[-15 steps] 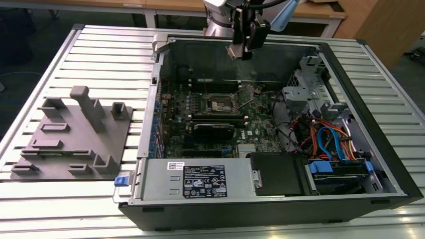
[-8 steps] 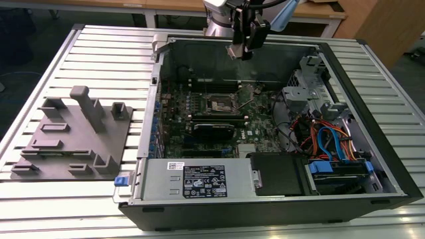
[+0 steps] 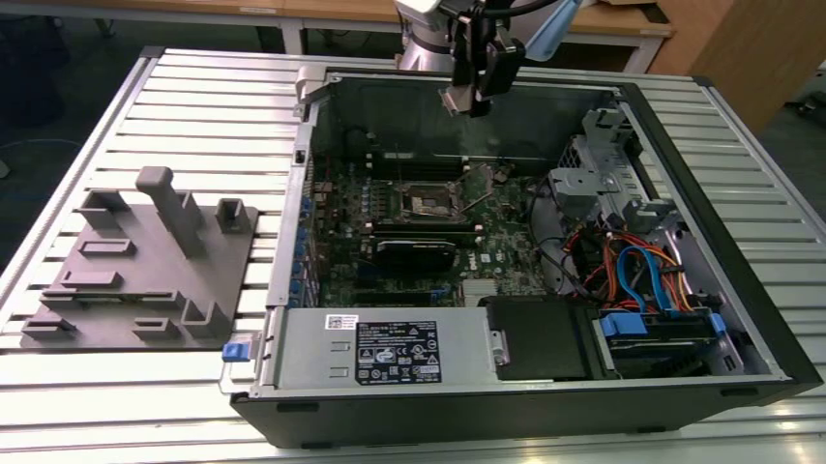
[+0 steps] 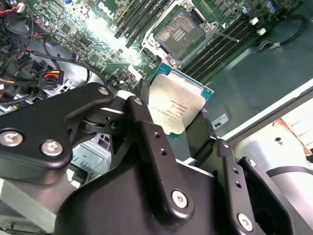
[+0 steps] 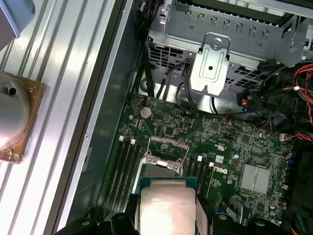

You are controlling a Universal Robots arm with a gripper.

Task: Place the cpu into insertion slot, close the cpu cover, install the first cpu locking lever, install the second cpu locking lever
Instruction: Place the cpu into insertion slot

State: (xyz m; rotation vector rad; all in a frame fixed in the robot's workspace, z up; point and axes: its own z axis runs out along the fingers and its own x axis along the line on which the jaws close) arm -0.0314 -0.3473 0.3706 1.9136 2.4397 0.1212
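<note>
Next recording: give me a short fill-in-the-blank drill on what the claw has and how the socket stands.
1. The claw is shut on the ____.
2. The insertion slot is ____, its dark centre bare.
3. The grey fixture plate lies on the exterior view's ____ of the computer case.
Missing words: cpu; empty; left.
</note>
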